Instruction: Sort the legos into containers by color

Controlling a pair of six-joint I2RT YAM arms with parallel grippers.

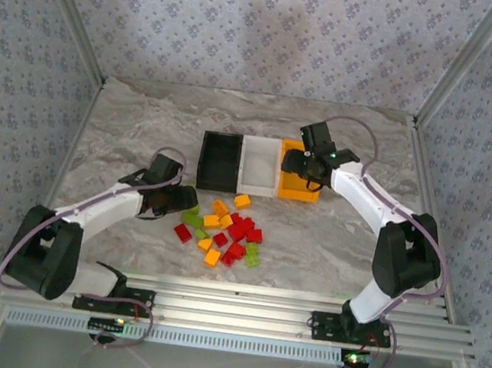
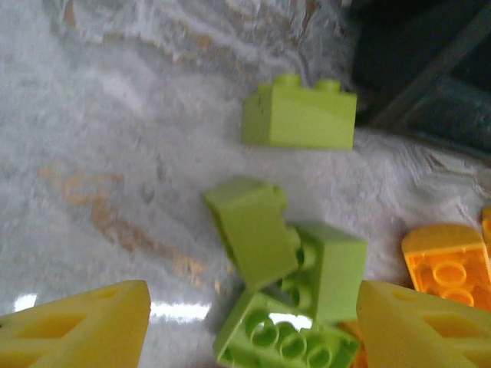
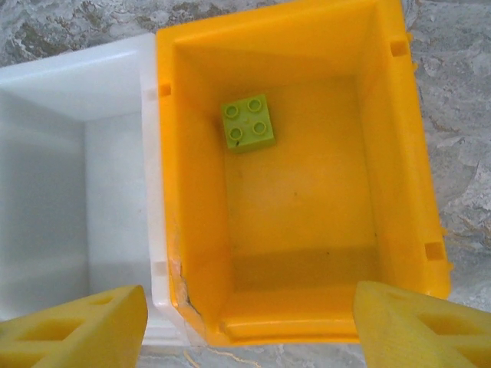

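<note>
A pile of red, yellow-orange and light green legos [image 1: 231,232] lies on the table in front of the containers: black [image 1: 219,161], white [image 1: 259,166] and orange [image 1: 304,190] bins in a row. My left gripper [image 1: 185,201] is low at the pile's left edge. It is open, and its fingers straddle a cluster of three green bricks [image 2: 307,268] without pinching them. My right gripper [image 3: 249,307] hangs open and empty over the orange bin [image 3: 399,153]. One green brick [image 3: 248,121] lies studs-up on that bin's floor.
Another green brick [image 2: 299,116] sits alone just ahead of the left gripper, near the black bin's corner [image 2: 414,54]. An orange brick [image 2: 445,264] lies upside down to the right of the cluster. The white bin [image 3: 77,100] adjoins the orange one.
</note>
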